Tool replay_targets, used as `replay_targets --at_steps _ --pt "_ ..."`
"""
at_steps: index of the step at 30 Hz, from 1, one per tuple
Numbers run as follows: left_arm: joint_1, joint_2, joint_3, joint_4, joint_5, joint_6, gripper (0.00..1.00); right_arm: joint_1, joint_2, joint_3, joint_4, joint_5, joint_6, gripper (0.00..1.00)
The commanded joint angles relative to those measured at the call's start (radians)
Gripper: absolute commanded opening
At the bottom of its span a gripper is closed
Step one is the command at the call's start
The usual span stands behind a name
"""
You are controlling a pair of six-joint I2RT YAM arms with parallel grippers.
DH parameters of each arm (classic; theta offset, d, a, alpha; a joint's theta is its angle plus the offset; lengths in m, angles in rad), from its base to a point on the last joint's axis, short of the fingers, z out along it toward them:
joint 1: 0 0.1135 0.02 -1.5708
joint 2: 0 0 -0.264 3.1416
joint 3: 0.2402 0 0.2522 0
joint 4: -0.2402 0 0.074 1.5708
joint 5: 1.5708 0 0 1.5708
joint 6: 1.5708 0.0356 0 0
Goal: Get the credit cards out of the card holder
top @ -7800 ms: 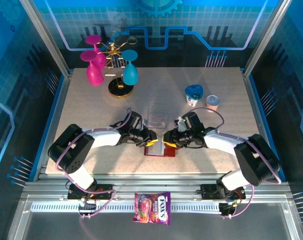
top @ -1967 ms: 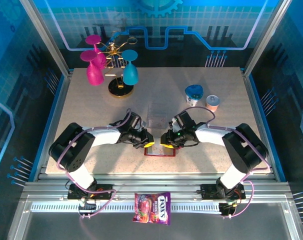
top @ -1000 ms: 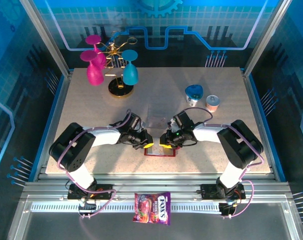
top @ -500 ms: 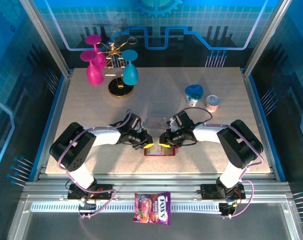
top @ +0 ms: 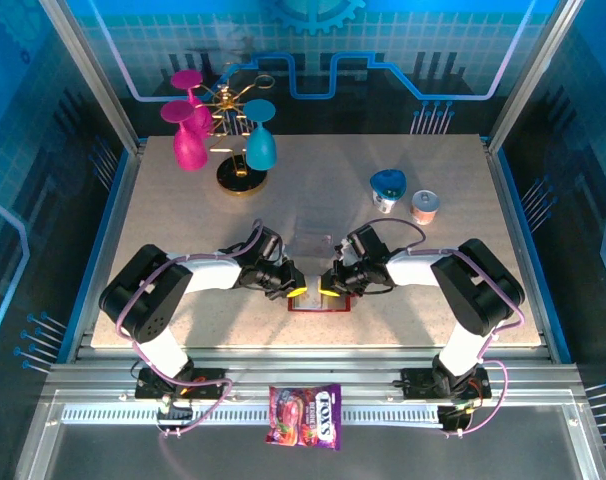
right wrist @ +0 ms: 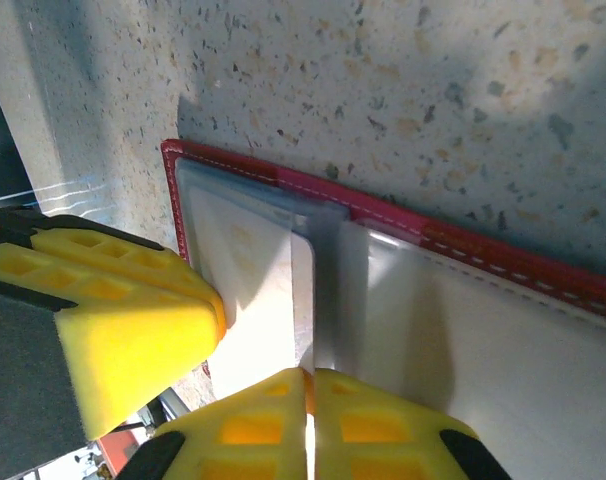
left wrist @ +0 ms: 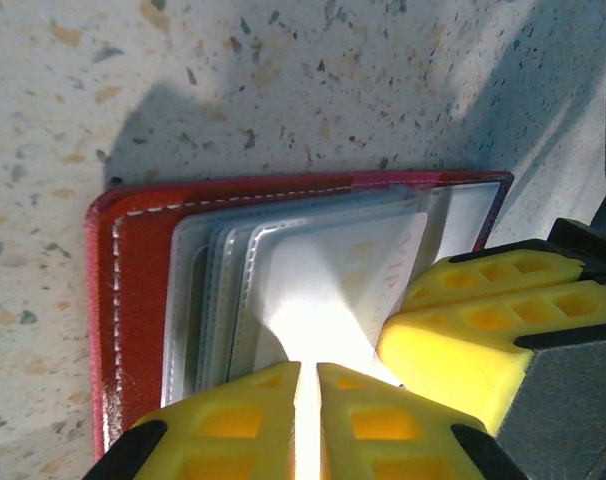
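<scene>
**Top view.** The red card holder [top: 319,304] lies open and flat on the speckled table [top: 183,230], low in the centre of the frame. The left tool [top: 297,293] and right tool [top: 328,291] meet over its upper edge, their tips just beside each other.

**Left wrist view.** At the bottom edge, the left tool's yellow fingers [left wrist: 233,430] are clenched to a thin bright slit over the stacked clear pockets [left wrist: 215,300]. Whether they pinch a leaf cannot be told. A pale credit card [left wrist: 333,265] sits in the pockets, at the centre.

**Right wrist view.** The right tool's fingers [right wrist: 243,430] are pressed together at the bottom edge, over the grey inner lining. Whether they grip a card cannot be told.

**Surroundings.** A candy bag [top: 305,415] lies at the bottom centre, off the table. Three goblets [top: 188,140] stand at the upper left and two small cups [top: 388,188] at the upper right.
</scene>
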Motion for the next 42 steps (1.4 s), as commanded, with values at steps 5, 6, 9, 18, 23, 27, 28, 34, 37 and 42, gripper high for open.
replay_targets --at_steps 5,6,9,18,23,27,28,34,37,42 --pt "-0.005 0.009 -0.018 -0.017 -0.014 0.008 0.13 -0.008 -0.042 -0.024 -0.021 0.003 -0.018 0.06" --pt "-0.005 0.007 -0.019 -0.019 -0.014 0.01 0.13 -0.011 -0.046 -0.025 -0.027 0.005 -0.022 0.06" --pt "-0.005 0.003 -0.019 -0.026 -0.018 0.012 0.13 -0.021 -0.059 -0.031 -0.044 0.007 -0.036 0.06" --pt "-0.005 -0.003 -0.023 -0.028 -0.02 0.012 0.14 -0.056 -0.093 -0.047 -0.097 0.01 -0.08 0.04" --pt "-0.005 -0.005 -0.022 -0.03 -0.021 0.012 0.14 -0.082 -0.123 -0.048 -0.155 0.019 -0.118 0.04" --pt "-0.005 -0.002 -0.02 -0.029 -0.021 0.012 0.14 -0.098 -0.144 -0.046 -0.198 0.026 -0.145 0.04" --pt "-0.005 -0.003 -0.021 -0.031 -0.02 0.012 0.14 -0.102 -0.149 -0.043 -0.207 0.028 -0.151 0.04" --pt "-0.005 -0.005 -0.019 -0.03 -0.02 0.011 0.14 -0.108 -0.163 -0.027 -0.253 0.045 -0.178 0.04" --pt "-0.005 -0.004 -0.018 -0.031 -0.02 0.011 0.14 -0.109 -0.165 -0.021 -0.269 0.052 -0.186 0.04" --pt "-0.005 -0.004 -0.016 -0.035 -0.018 0.013 0.14 -0.112 -0.165 -0.011 -0.284 0.06 -0.195 0.04"
